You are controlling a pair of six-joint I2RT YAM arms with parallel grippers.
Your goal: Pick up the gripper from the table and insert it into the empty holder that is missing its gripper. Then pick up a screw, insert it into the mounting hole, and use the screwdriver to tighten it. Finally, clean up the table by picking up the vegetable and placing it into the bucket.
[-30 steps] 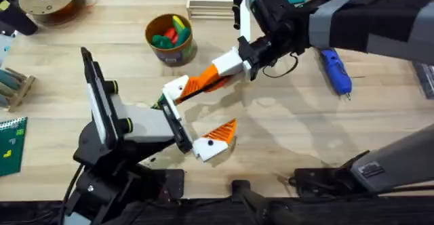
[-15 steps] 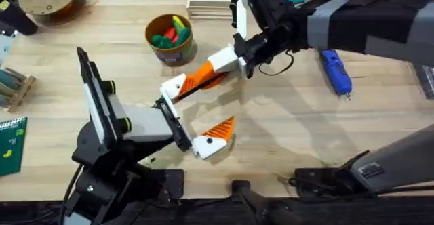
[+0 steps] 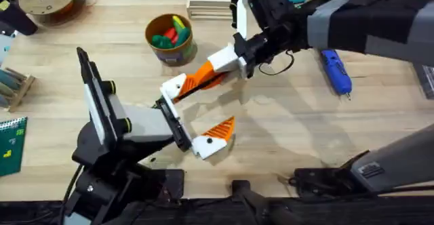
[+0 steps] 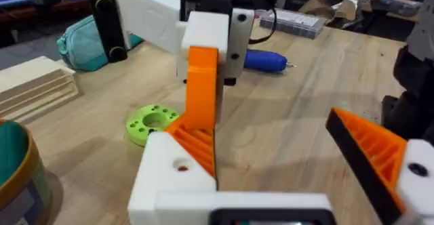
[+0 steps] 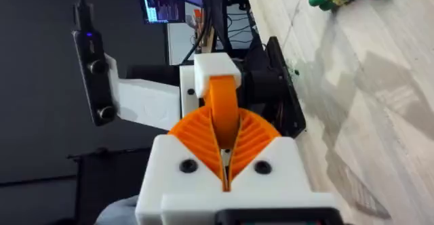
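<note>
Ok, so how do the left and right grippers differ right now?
The left gripper is open, its fingers spread wide; the right gripper is shut on the loose orange gripper. The left gripper sits near its own base, while the right gripper reaches across the table's middle. Both have white fingers with orange ribbed pads.

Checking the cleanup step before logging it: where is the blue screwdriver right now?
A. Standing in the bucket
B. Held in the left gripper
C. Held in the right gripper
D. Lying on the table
D: the blue screwdriver lies flat on the wooden table, with neither arm's fingers touching it.
</note>
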